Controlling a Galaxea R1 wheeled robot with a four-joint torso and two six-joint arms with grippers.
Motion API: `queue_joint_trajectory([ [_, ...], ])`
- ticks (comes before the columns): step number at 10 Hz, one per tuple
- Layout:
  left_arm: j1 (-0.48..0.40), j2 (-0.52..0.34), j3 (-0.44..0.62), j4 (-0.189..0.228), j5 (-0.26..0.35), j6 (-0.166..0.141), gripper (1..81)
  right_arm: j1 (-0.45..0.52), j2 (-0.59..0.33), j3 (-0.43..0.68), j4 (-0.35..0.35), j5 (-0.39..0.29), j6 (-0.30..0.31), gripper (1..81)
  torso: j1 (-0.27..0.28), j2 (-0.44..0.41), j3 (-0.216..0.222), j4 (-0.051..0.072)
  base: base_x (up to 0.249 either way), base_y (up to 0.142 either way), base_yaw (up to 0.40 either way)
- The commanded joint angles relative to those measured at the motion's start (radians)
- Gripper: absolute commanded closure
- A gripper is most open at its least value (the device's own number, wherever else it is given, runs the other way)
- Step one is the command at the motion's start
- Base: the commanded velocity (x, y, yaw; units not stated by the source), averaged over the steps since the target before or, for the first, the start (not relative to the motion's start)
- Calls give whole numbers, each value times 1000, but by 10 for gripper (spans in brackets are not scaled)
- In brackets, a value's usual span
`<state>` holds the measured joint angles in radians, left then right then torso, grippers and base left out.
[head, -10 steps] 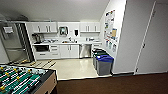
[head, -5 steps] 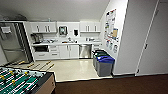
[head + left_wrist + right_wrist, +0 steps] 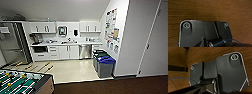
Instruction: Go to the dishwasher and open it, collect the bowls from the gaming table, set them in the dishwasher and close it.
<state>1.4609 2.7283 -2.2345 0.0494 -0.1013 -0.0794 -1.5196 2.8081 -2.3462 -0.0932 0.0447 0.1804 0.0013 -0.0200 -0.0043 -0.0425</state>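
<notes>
Gripper states could not be told for either arm; both wrist views looked down on brown wood-grained floor (image 3: 209,10). From the head view, the dishwasher (image 3: 85,51) stood shut under the right end of the counter (image 3: 65,43) along the far wall, its steel front between white cabinet doors (image 3: 69,52) and a narrow drawer stack by the wall. Blue-lidded and green-lidded bins (image 3: 103,63) sat against the right wall, near the dishwasher. A foosball table (image 3: 21,83) showed at the lower left corner, well apart from the counter.
</notes>
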Motion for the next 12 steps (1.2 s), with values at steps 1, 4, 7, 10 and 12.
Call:
queue_joint_trajectory([
  [1, -56, -16, 18, 12, 45, 3, 10, 48, -6, 1, 148, -52, -128, 10, 0, 0, 0, 0, 110, 0, 0],
  [4, -56, -16, 19, 12, 45, 3, 10, 61, -13, 2, 165, -94, -150, 10, 0, 0, 0, 0, 110, 0, 0],
  [7, -56, -18, 19, 12, 45, 3, 10, 61, -10, -8, 168, -92, -148, 10, 0, 0, 0, 0, 112, 0, 0],
  [10, -56, -18, 26, 12, 45, 3, 10, 63, -3, -13, 170, -92, -148, 10, 0, 0, 0, 0, 136, 0, 0],
  [12, -56, -19, 27, 12, 43, 3, 10, 67, 0, -14, 170, -92, -148, 10, 0, 0, 0, 0, 146, 0, 0],
])
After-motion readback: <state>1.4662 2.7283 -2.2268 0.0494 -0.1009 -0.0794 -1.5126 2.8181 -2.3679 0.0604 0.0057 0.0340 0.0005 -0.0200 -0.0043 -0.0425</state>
